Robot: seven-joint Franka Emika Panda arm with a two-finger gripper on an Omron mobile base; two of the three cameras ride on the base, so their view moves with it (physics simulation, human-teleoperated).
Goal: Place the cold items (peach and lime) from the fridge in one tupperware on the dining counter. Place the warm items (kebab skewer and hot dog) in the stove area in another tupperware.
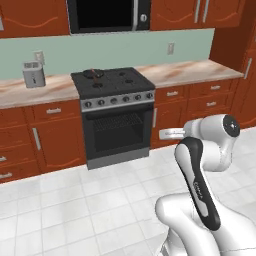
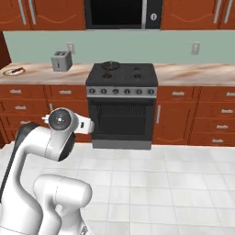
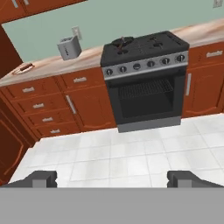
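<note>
Stove area (image 3: pixel 144 61) lies well ahead of the wide-open claw (image 3: pixel 112 179).

The stove area (image 1: pixel 112 82) fills the upper middle of the frame: a dark stove, oven door shut, between red-brown cabinets beneath a light marbled table (image 2: pixel 193 73).

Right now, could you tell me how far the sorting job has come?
Nothing looks done yet. The gripper is open and empty, facing the stove from across the floor. A skewer-like item lies in a pan on the stove, and a plate holds something on the worktop; both need collecting. No tupperware is visible.
</note>
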